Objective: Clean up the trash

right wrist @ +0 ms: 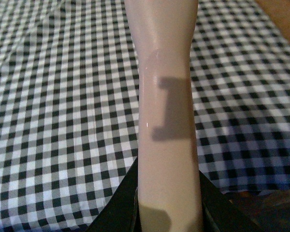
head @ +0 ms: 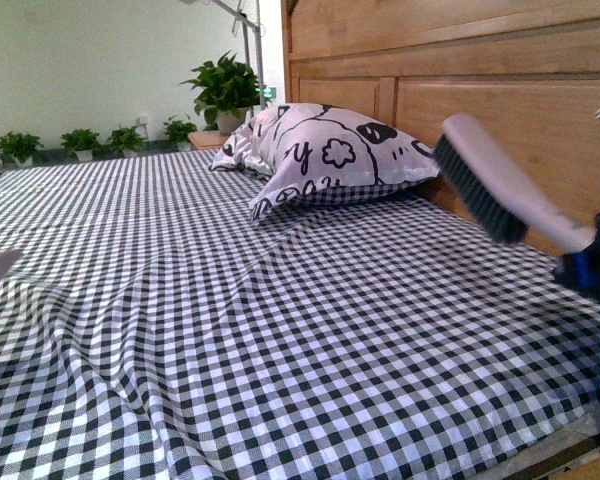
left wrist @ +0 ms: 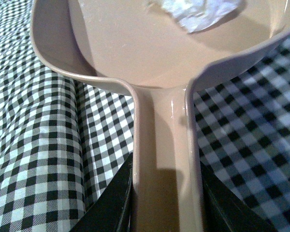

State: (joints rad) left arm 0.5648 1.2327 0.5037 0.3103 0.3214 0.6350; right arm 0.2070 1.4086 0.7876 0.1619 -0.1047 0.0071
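The crumpled white wad of trash (left wrist: 198, 12) already lies inside the beige dustpan (left wrist: 135, 53), near its far wall, and the left gripper (left wrist: 166, 203) is closed on the dustpan handle. The right gripper (right wrist: 168, 203) is closed on the handle of the brush (head: 490, 185), which is lifted off the checked bedsheet (head: 280, 330). I think the sweeping is done, so the good way now is to keep the pan level or tilted back, carry it slowly, and hold the brush away from the pillow (head: 325, 150).
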